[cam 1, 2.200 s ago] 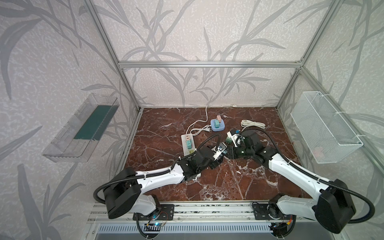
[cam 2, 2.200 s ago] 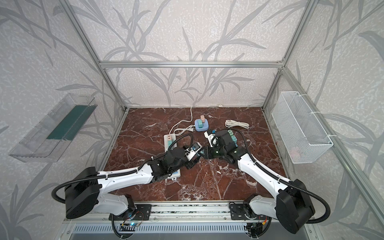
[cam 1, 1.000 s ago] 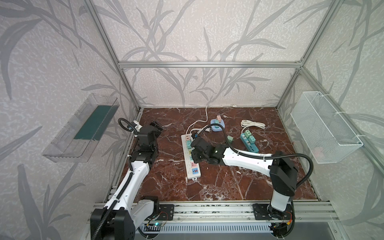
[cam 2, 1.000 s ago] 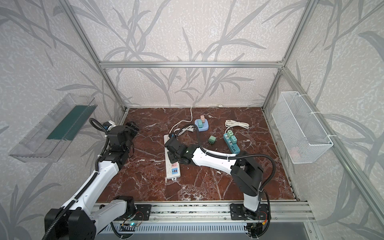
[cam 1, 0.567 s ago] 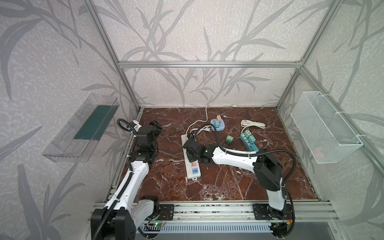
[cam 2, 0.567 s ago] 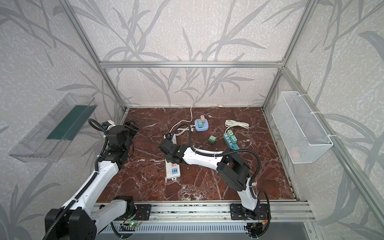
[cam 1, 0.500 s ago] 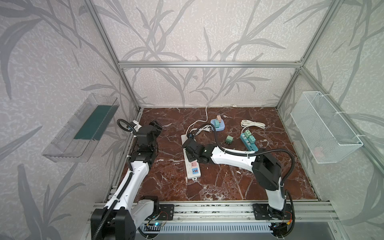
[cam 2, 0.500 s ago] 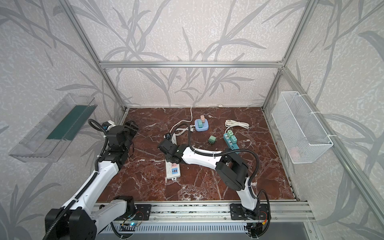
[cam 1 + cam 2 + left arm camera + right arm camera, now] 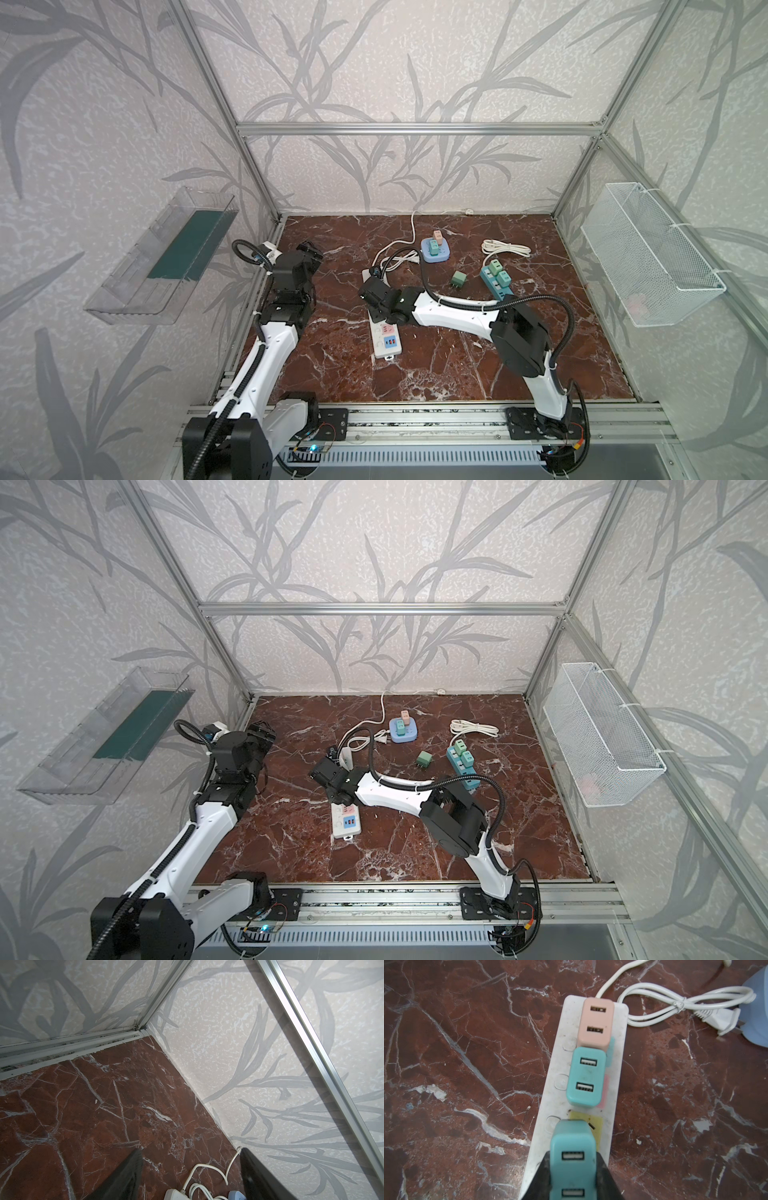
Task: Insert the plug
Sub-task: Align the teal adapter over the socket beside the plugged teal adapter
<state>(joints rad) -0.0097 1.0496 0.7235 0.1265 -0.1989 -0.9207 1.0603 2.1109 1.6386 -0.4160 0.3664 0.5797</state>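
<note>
Right claw (image 9: 573,1159) pinches teal dual-USB plug (image 9: 572,1145), lower centre of wrist view, at yellow socket (image 9: 596,1124) of white strip (image 9: 558,1064); left claw (image 9: 191,1151) spread.

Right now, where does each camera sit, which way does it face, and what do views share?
Top views: high at the front, looking down and back over the marble table; right arm shows whole, left arm's elbow is cut off.
Left wrist: on the left gripper, facing the table's far left corner and walls; its two open fingers show.
Right wrist: above the white power strip, looking down; the right gripper shows clamping a teal plug.
Shared: both wrist views catch the strip's cabled end.
</note>
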